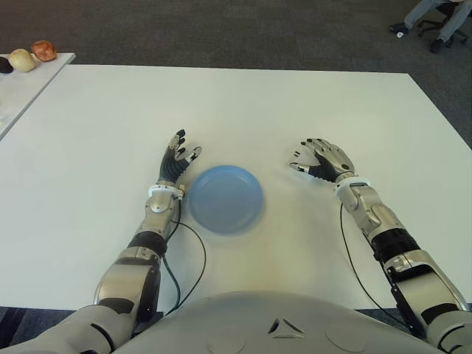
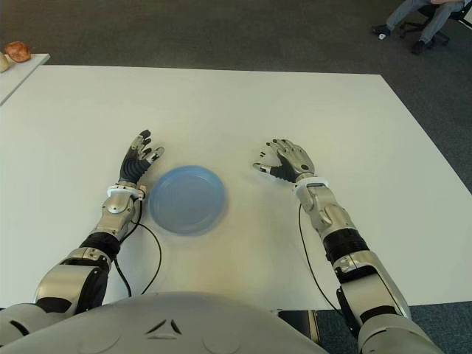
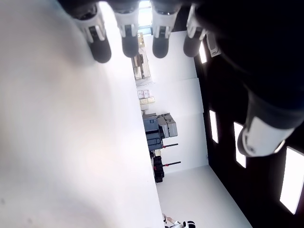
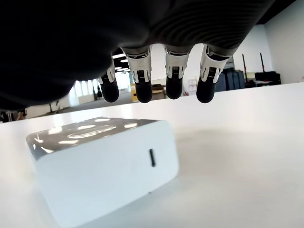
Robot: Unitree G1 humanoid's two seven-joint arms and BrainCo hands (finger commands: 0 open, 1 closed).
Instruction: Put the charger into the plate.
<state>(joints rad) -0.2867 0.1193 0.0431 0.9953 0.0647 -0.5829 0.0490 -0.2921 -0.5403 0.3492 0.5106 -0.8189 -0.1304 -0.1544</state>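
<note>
A round blue plate [image 1: 225,198] lies on the white table [image 1: 243,103] between my two hands. The charger [image 4: 102,166] is a white block with a small port on one face; the right wrist view shows it lying flat on the table under my right hand. My right hand [image 1: 321,158] is to the right of the plate, palm down, and its fingers [image 4: 142,90] arch over the charger without touching it. In the eye views the charger shows between that hand's thumb and fingers. My left hand [image 1: 179,156] shows just left of the plate with its fingers stretched out, holding nothing.
A side table at the far left carries a few round food items [image 1: 33,53]. A seated person's legs and an office chair [image 1: 435,18] are on the dark carpet at the far right. A black cable [image 1: 199,258] runs beside my left forearm.
</note>
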